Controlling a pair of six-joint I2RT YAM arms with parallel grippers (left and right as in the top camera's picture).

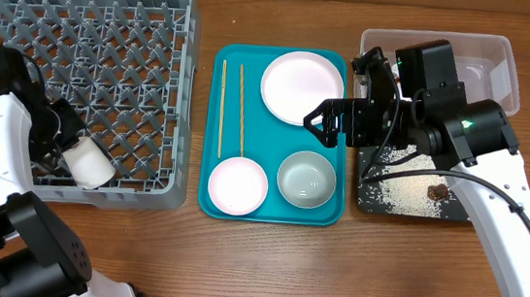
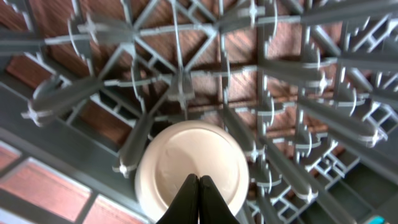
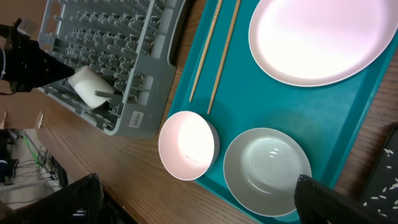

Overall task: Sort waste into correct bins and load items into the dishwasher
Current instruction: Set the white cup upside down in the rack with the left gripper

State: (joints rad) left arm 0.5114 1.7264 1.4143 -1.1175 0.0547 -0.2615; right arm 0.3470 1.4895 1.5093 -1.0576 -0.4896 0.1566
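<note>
The white cup [image 1: 86,163] lies on its side on the lattice floor of the grey dish rack [image 1: 169,81], near the middle of the rack's front edge; its round pale end faces the left wrist camera. The left hand [image 2: 199,186] sits just before that end with its fingers pressed together and nothing between them. The rack stands at the left of the wooden bench [image 1: 263,265]. Beside it lies the teal tray [image 1: 271,139], carrying two chopsticks [image 1: 222,105] side by side along its left edge, the round plate [image 1: 302,87] at the back, the pink bowl [image 1: 238,186] at front left and the grey-green bowl [image 1: 307,179] at front right, both upright. The right hand [image 1: 330,116] hangs over the tray's right side by the plate's rim, fingers spread wide, holding nothing. The clear tub [image 1: 493,55] stands at the back right; before it a dark mat [image 1: 382,201] bears scattered white grains [image 1: 393,185] and a brown lump [image 1: 437,191].
</note>
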